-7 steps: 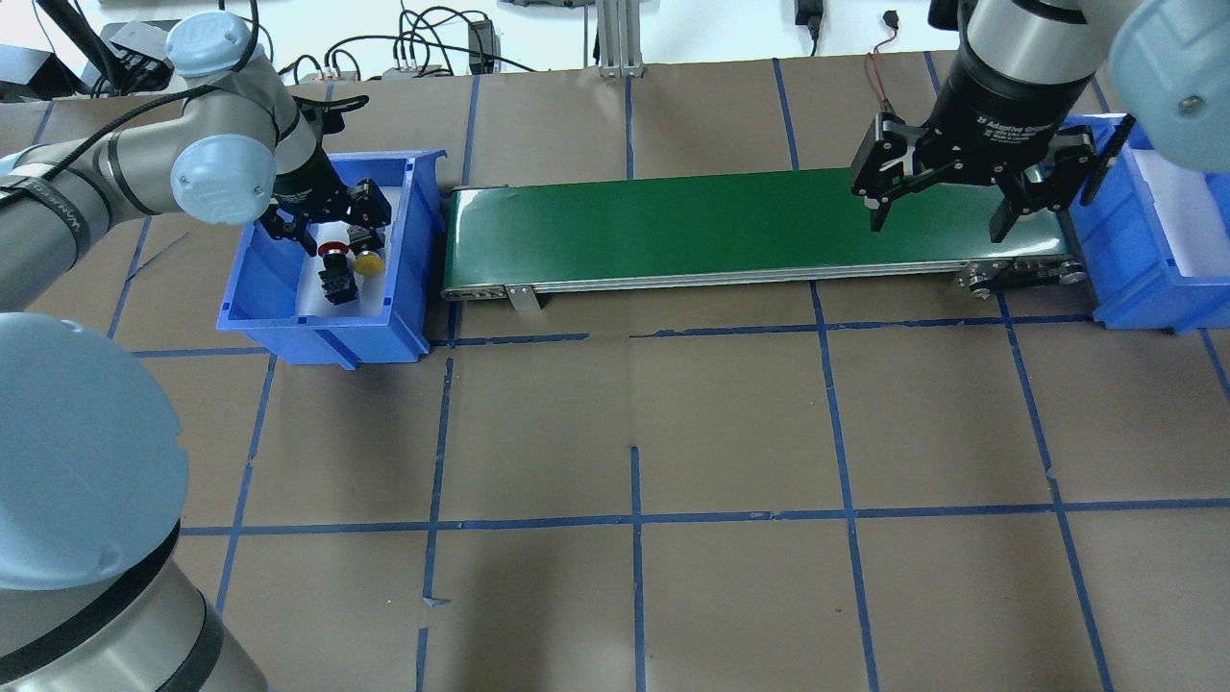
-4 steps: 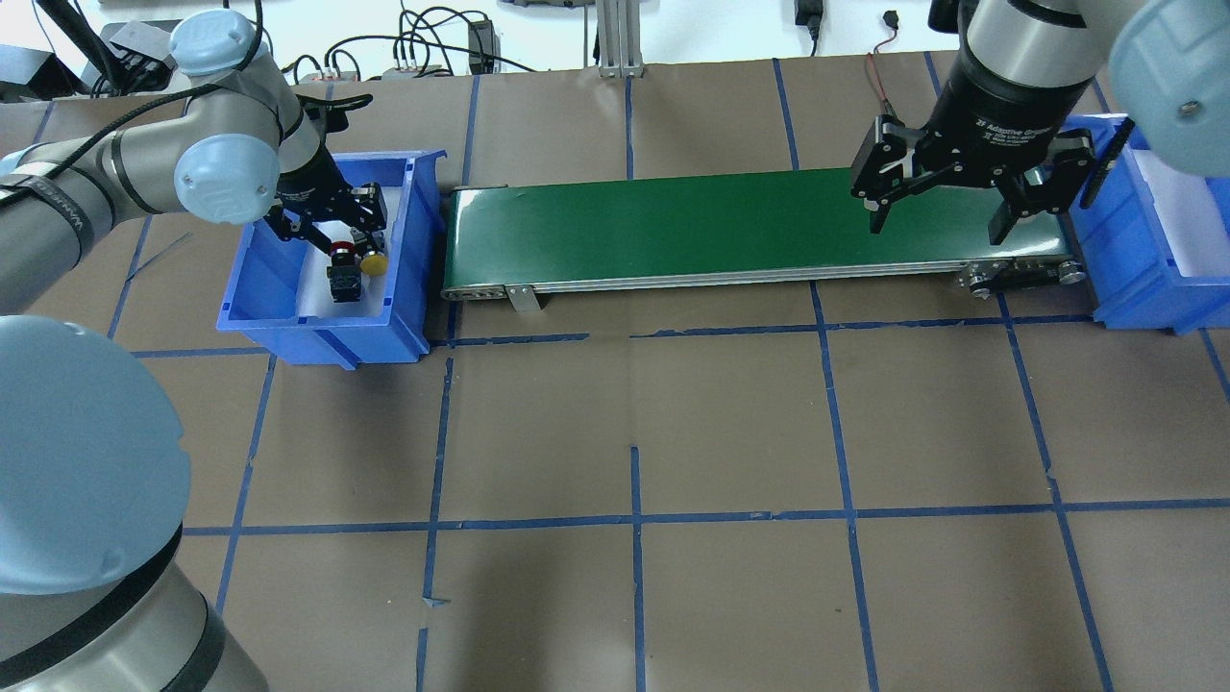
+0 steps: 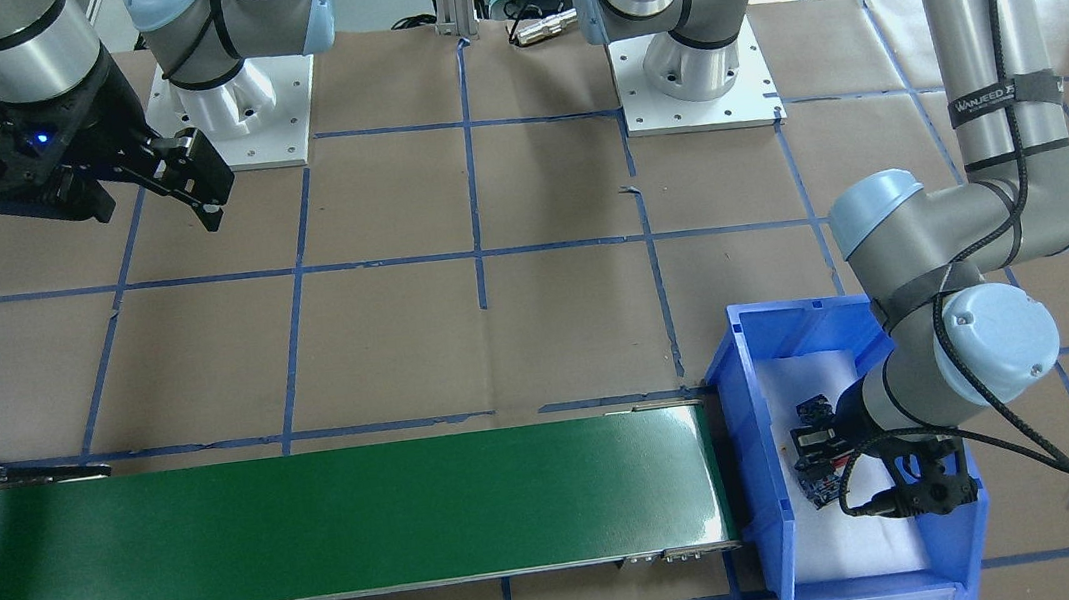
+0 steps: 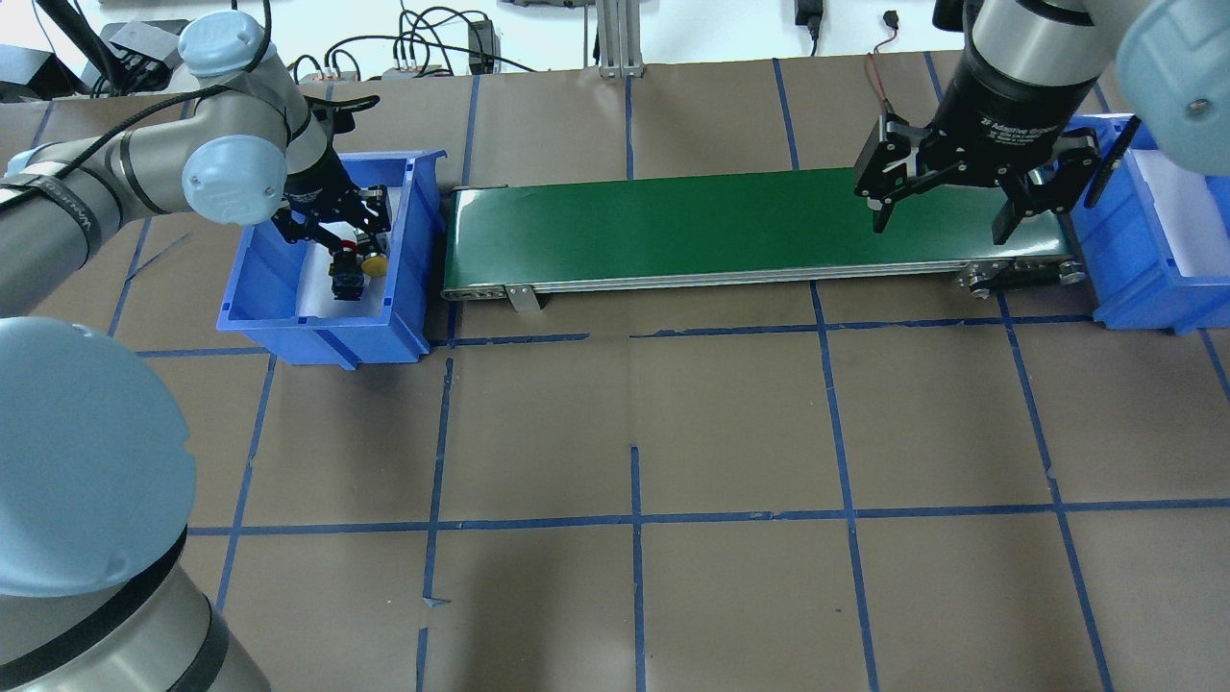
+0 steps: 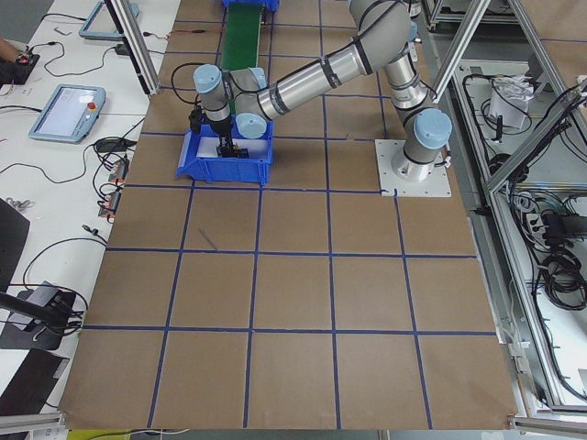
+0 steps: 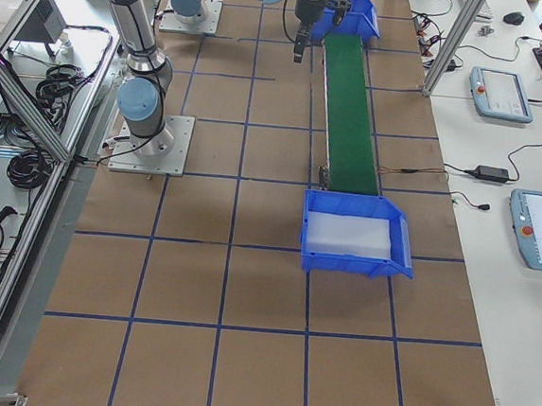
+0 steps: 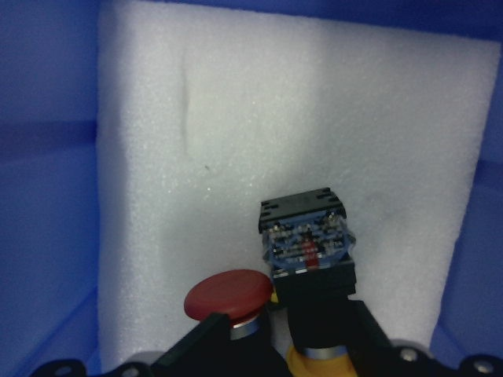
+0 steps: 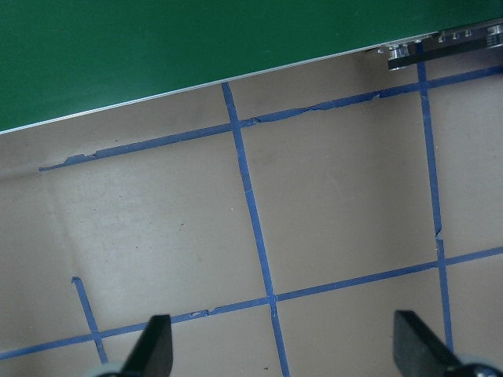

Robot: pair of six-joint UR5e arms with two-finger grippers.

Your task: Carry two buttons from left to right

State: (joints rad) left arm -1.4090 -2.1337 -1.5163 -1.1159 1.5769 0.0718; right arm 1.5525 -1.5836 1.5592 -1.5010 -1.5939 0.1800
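Note:
Both buttons lie on white foam in the blue left bin (image 4: 317, 332). The red button (image 7: 228, 292) shows its mushroom cap. Beside it lies the yellow button (image 7: 308, 243), grey-blue contact block away from the camera, yellow cap at the bottom edge. My left gripper (image 7: 291, 330) is down in the bin, its fingers drawn in against the yellow button's black barrel, the red cap over the left finger. From overhead, the left gripper (image 4: 354, 246) only partly covers the red button (image 4: 342, 253) and yellow button (image 4: 375, 261). My right gripper (image 4: 939, 229) hangs open and empty above the belt's right end.
A green conveyor belt (image 4: 721, 221) runs from the left bin to a blue right bin (image 4: 1143, 259) lined with white foam. Brown paper with blue tape lines covers the table. The bin walls (image 7: 47, 196) stand close on both sides of the left gripper.
My left gripper sank lower into the bin and its fingers narrowed around the buttons. The right gripper shifted only slightly.

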